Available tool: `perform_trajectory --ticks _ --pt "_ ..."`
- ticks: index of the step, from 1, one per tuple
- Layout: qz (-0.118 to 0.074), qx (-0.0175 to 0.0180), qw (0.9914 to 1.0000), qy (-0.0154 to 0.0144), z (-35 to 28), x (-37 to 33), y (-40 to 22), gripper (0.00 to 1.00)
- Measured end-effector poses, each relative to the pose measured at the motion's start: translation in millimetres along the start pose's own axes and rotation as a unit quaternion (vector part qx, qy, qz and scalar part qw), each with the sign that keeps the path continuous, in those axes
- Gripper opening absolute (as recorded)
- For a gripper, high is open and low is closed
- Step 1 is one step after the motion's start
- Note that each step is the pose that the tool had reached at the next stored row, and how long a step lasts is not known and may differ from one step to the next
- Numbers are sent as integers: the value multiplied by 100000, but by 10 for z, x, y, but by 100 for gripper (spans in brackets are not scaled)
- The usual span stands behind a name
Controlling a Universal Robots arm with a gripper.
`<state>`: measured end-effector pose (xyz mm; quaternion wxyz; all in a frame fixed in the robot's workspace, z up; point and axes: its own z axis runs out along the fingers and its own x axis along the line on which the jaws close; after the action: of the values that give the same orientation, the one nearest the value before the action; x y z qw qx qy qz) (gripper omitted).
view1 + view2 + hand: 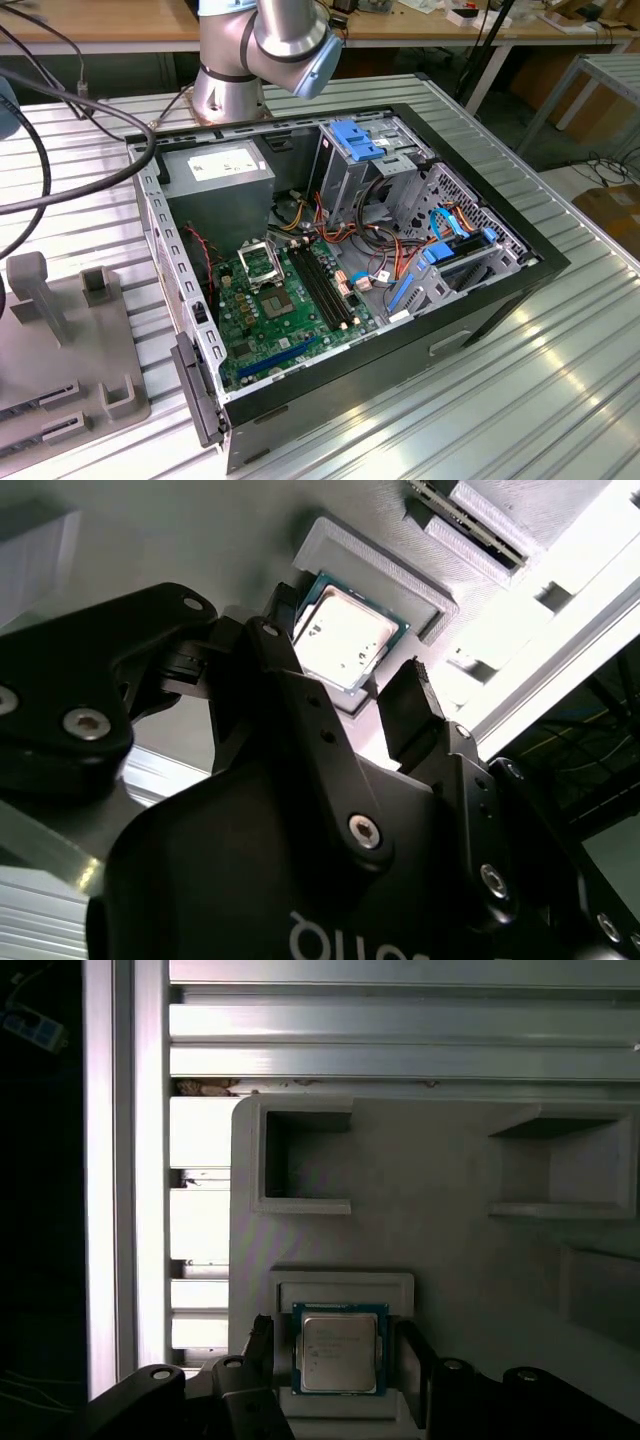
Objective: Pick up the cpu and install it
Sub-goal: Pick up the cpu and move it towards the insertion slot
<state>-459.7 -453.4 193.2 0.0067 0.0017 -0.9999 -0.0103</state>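
The cpu [340, 1352], a small square chip with a pale metal face and a green rim, lies flat in a shallow seat of a grey holder plate [440, 1250]. In both wrist views my gripper [335, 1338] stands open over it, with one black finger [262, 1345] on each side of the chip and a thin gap on either side. The second wrist view shows the cpu [345, 635] between the two fingertips of the gripper [345, 640]. In the exterior view the black socket with a metal frame [262, 262] sits on the green board [290, 310].
An open computer case [480, 300] lies on the ribbed metal table, with cables, memory slots and blue drive latches inside. The grey holder plate [60, 340] with upright blocks sits at the exterior view's left. The arm's base [230, 80] stands behind the case.
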Motion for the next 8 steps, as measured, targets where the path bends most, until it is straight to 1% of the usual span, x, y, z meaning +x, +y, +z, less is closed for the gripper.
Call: perform_trajectory --ticks 4,8 --pt "0 1 100000 2 2 1 -16 60" --pt "-1 -6 100000 -8 6 0 -19 60"
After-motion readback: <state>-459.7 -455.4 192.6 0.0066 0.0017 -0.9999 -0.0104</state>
